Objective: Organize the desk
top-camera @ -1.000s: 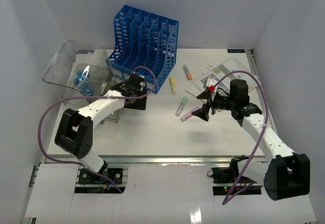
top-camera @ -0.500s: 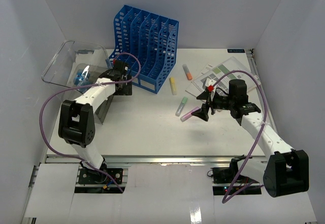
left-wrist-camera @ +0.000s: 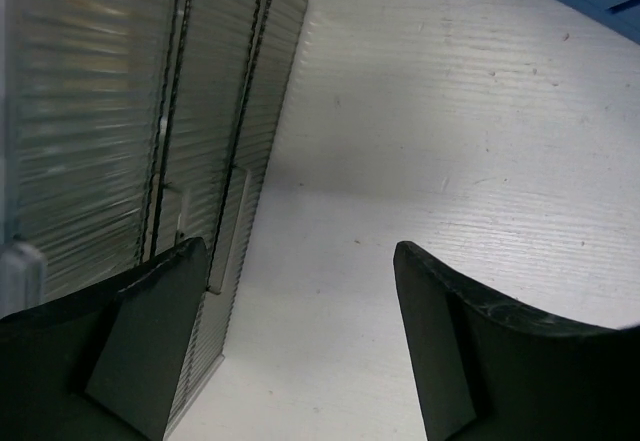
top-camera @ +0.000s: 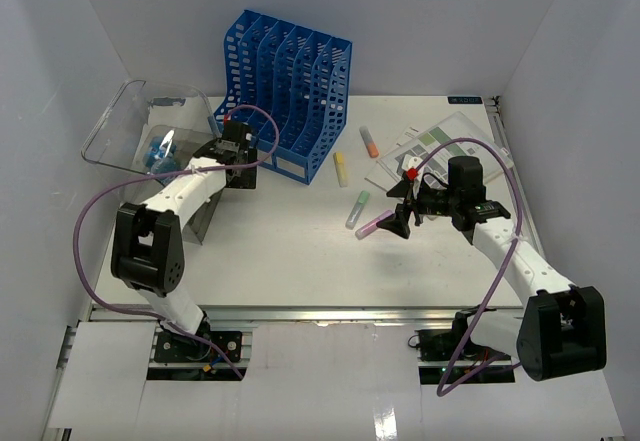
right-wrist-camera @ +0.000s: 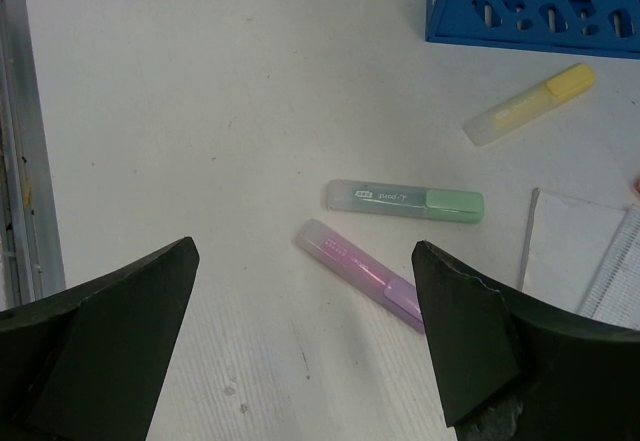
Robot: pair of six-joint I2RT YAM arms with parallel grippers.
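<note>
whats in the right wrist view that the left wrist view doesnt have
Only right wrist: green highlighter, pink highlighter, yellow highlighter, paper, metal rail.
Only left wrist: ribbed clear panel at the left.
Both: the white desk, a piece of the blue rack, and each arm's own open, empty pincer: right pincer, left pincer.

No legible txt; print on green highlighter point(right-wrist-camera: 405, 198) too small to read.
</note>
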